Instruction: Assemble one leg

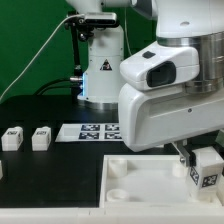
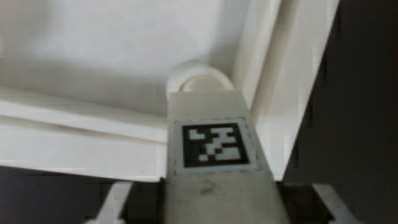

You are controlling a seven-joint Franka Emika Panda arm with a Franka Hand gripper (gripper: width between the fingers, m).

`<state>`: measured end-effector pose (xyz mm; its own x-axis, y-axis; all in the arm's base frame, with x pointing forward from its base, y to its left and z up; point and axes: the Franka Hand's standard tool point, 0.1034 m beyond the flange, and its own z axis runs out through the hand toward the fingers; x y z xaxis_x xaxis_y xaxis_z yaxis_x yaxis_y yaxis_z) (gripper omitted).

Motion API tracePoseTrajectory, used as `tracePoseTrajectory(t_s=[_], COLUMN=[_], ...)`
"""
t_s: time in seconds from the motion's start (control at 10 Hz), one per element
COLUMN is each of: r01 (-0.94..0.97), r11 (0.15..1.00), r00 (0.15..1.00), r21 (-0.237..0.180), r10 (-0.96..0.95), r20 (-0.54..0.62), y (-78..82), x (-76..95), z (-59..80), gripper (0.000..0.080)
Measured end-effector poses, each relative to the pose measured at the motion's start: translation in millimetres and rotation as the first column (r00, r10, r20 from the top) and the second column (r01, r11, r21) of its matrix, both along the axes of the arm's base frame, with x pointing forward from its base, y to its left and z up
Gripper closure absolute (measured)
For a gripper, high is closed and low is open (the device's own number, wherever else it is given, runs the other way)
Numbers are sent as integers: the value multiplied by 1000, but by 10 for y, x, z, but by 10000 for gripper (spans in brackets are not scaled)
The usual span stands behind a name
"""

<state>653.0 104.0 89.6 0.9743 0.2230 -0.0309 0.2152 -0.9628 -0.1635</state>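
Leg [image 1: 207, 167] upright, long axis vertical

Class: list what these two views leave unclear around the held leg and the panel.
- Exterior view: the end effector's fingertips, hidden behind the arm housing and the leg.
- The panel's end at the exterior view's right, behind the leg.
- Wrist view: whether the leg's tip touches the socket; too blurred.
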Motion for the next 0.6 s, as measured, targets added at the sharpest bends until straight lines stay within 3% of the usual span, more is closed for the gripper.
tracePoseTrajectory(t_s=[0.4,0.6], r01=[42,260], r11=[999,966], r00=[999,965], r21=[-2,-9], r10=[-42,-260], r20=[-7,-24], y=[1,22], x=[0,5], z=[0,-3], gripper=[508,508])
